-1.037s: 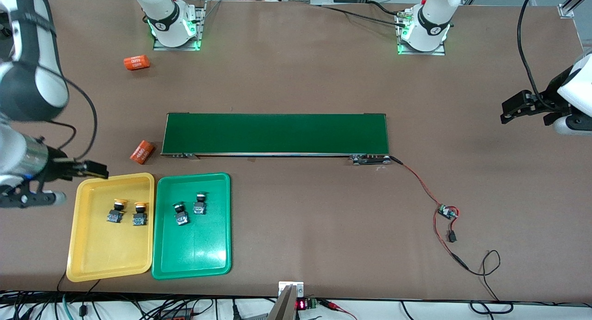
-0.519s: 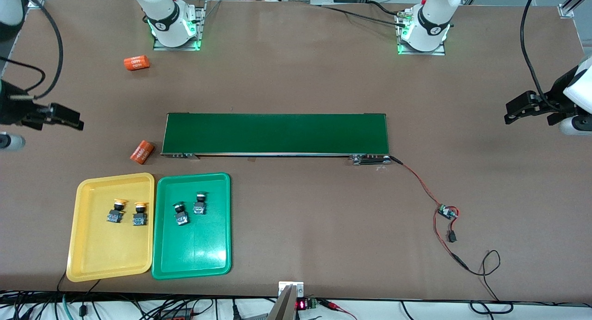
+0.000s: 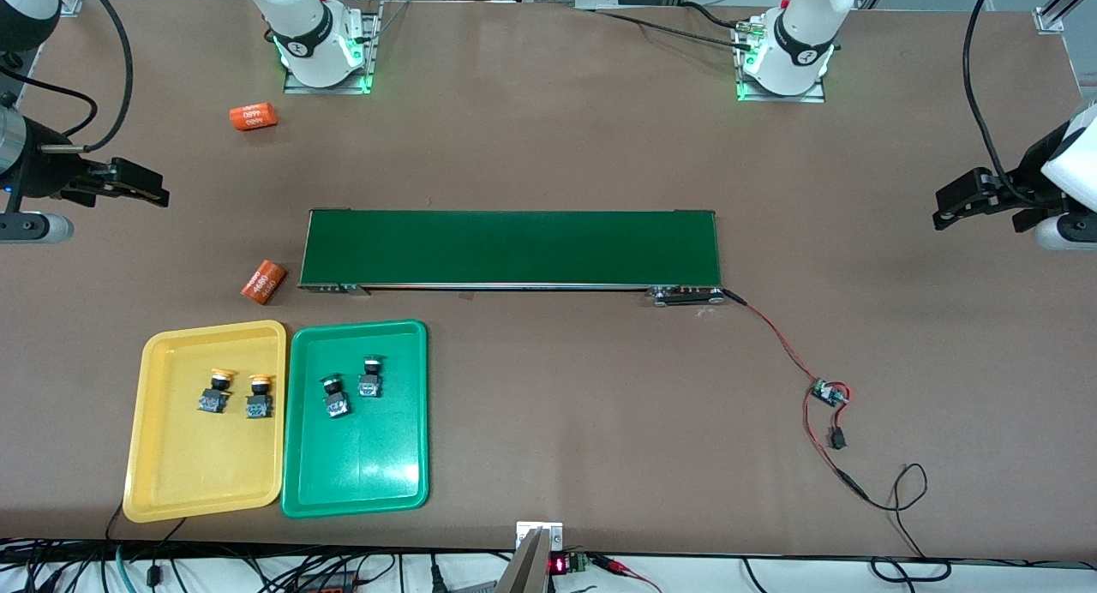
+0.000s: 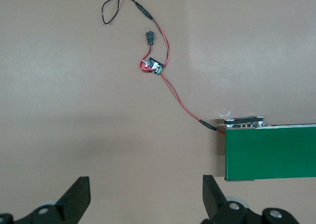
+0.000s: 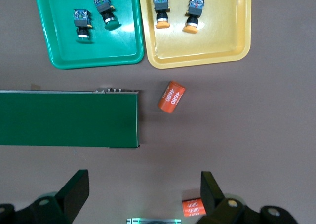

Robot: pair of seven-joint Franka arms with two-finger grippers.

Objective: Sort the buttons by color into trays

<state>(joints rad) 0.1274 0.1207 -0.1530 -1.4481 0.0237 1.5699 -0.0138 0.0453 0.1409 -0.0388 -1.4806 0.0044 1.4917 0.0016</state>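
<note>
Two yellow-capped buttons (image 3: 214, 391) (image 3: 260, 396) lie side by side in the yellow tray (image 3: 197, 469). Two green-capped buttons (image 3: 335, 397) (image 3: 370, 377) lie in the green tray (image 3: 360, 473) beside it. In the right wrist view the yellow tray (image 5: 217, 51) holds both yellow buttons (image 5: 161, 9) and the green tray (image 5: 89, 56) holds both green buttons (image 5: 81, 24). My right gripper (image 3: 158, 192) (image 5: 143, 194) hangs open and empty over bare table at the right arm's end. My left gripper (image 3: 943, 209) (image 4: 145, 197) hangs open and empty over the left arm's end.
A long dark-green conveyor belt (image 3: 510, 248) crosses the table's middle. One orange cylinder (image 3: 263, 282) lies at its end near the yellow tray, another (image 3: 254, 116) near the right arm's base. A small circuit board (image 3: 830, 393) with red and black wires lies toward the left arm's end.
My right gripper has pulled away from the yellow tray's corner toward the robots' side of the table, still open. The left arm has barely shifted. The buttons have not moved.
</note>
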